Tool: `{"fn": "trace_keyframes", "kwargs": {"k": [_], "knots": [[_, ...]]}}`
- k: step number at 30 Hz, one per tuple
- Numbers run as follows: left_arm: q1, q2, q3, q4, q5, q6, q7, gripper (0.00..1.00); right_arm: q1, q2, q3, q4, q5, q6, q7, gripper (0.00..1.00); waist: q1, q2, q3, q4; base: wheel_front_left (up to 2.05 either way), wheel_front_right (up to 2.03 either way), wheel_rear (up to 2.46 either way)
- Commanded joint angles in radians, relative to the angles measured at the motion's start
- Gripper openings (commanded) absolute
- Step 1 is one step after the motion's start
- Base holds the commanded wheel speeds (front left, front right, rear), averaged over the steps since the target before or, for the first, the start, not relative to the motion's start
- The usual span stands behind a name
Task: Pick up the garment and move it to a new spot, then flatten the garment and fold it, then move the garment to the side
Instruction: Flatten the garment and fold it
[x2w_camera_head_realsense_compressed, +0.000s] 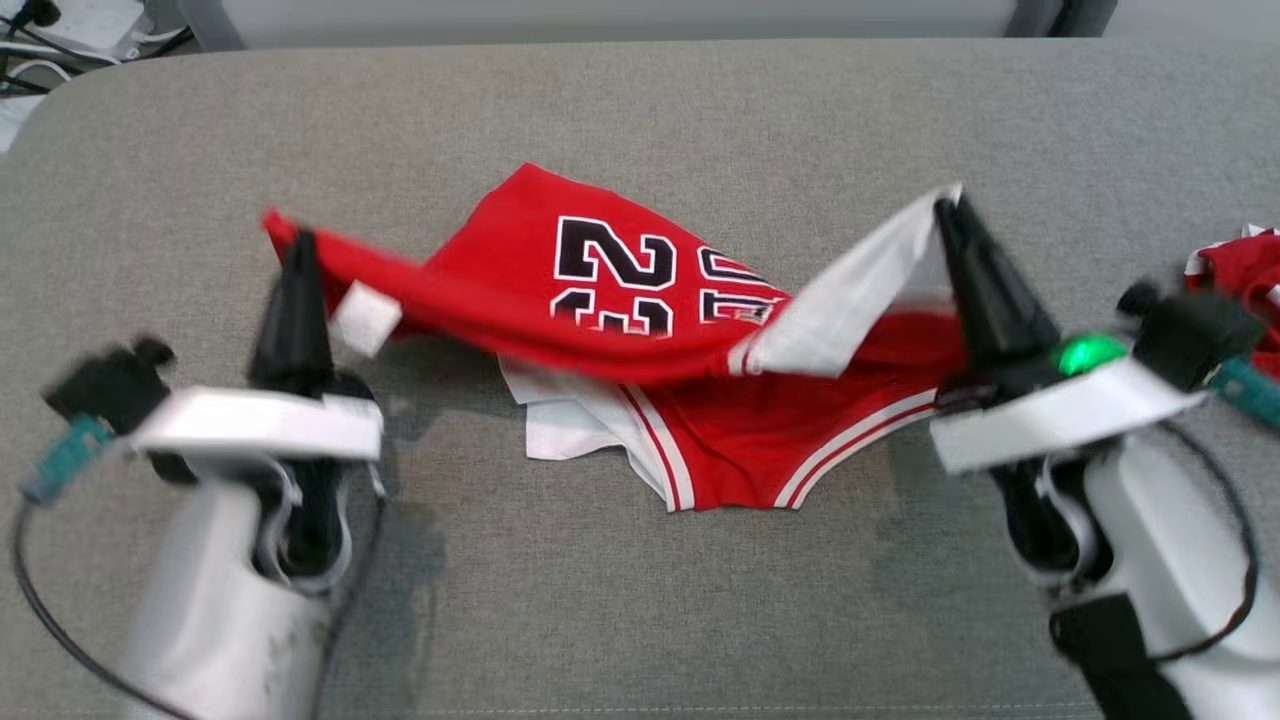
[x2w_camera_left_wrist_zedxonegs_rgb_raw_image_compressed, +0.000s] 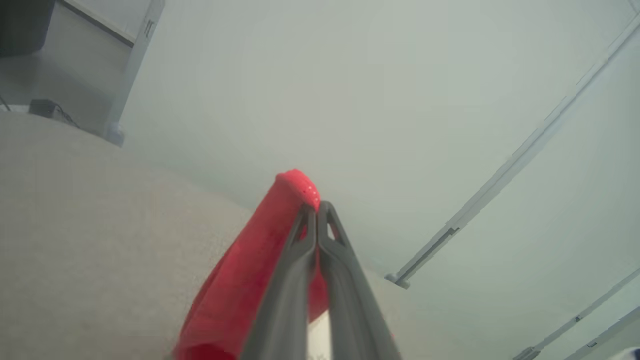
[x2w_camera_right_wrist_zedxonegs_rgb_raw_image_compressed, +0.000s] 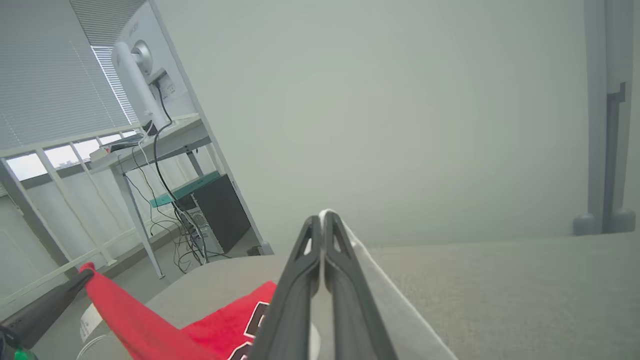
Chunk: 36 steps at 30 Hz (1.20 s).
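The garment (x2w_camera_head_realsense_compressed: 640, 300) is a red jersey with black-and-white numbers, white lining and striped trim, lying mid-table with both ends lifted. My left gripper (x2w_camera_head_realsense_compressed: 297, 240) is shut on its red left corner, seen bunched at the tips in the left wrist view (x2w_camera_left_wrist_zedxonegs_rgb_raw_image_compressed: 295, 195). My right gripper (x2w_camera_head_realsense_compressed: 945, 205) is shut on a white edge of the garment (x2w_camera_right_wrist_zedxonegs_rgb_raw_image_compressed: 350, 235) at the right, pulled up off the table. The cloth sags between the two grippers, and its lower part rests on the grey surface. In the right wrist view the left gripper's fingers (x2w_camera_right_wrist_zedxonegs_rgb_raw_image_compressed: 45, 305) hold the red corner.
The grey fabric-covered table (x2w_camera_head_realsense_compressed: 640, 600) stretches wide around the garment. Another red and white cloth (x2w_camera_head_realsense_compressed: 1240, 265) lies at the right edge. Cables sit past the table's far left corner (x2w_camera_head_realsense_compressed: 40, 40). A desk with a monitor (x2w_camera_right_wrist_zedxonegs_rgb_raw_image_compressed: 145, 90) stands beyond the table.
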Motion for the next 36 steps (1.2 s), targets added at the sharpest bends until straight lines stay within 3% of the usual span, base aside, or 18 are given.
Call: {"fn": "trace_keyframes", "kwargs": {"k": [1, 6, 9, 14, 20, 25, 29, 33, 36], "knots": [[-0.078, 0.051, 0.024, -0.034, -0.009, -0.007, 0.008, 0.0, -0.051, -0.002, 0.01, -0.035, 0.025, 0.003, -0.013, 0.0, 0.0, -0.0001, -0.006, 0.002, 0.0, 0.0, 0.0], [-0.313, 0.126, 0.016, 0.023, -0.01, -0.004, 0.082, 0.0, -0.285, -0.021, -0.011, 0.022, 0.052, 0.003, -0.013, 0.0, 0.0, -0.0001, -0.016, 0.011, 0.0, 0.0, 0.0], [-0.438, 0.14, 0.037, 0.084, -0.023, 0.004, 0.085, 0.0, -0.423, -0.017, -0.076, 0.083, 0.052, 0.003, -0.013, 0.0, 0.0, -0.0001, -0.032, 0.019, 0.0, 0.0, 0.0], [-0.489, 0.151, 0.044, 0.141, -0.032, 0.0, 0.05, 0.0, -0.501, -0.02, -0.131, 0.106, 0.058, 0.003, -0.013, 0.0, 0.0, -0.0001, -0.081, 0.034, 0.0, 0.0, 0.0], [-0.235, 0.125, -0.006, 0.155, -0.063, -0.005, 0.049, 0.0, -0.299, -0.048, -0.052, 0.077, 0.144, 0.003, -0.013, 0.0, 0.0, -0.0001, -0.158, 0.041, 0.0, 0.0, 0.0], [0.021, 0.084, -0.033, 0.11, -0.123, -0.007, 0.056, 0.0, -0.063, -0.055, 0.01, -0.018, 0.212, 0.003, -0.013, 0.0, 0.0, -0.0001, -0.172, 0.029, 0.0, 0.0, 0.0], [0.158, 0.091, -0.068, 0.031, -0.126, -0.007, 0.086, 0.0, 0.109, -0.066, 0.065, -0.088, 0.26, 0.003, -0.013, 0.0, 0.0, -0.0001, -0.127, 0.029, 0.0, 0.0, 0.0], [0.188, 0.101, -0.104, -0.009, -0.098, 0.006, 0.118, 0.0, 0.203, -0.071, 0.087, -0.094, 0.286, 0.003, -0.013, 0.0, 0.0, -0.0001, -0.068, 0.036, 0.0, 0.0, 0.0], [0.163, 0.076, -0.138, -0.021, -0.094, 0.023, 0.161, 0.0, 0.198, -0.056, 0.12, -0.063, 0.295, 0.003, -0.013, 0.0, 0.0, -0.0001, 0.019, 0.032, 0.0, 0.0, 0.0]]}}
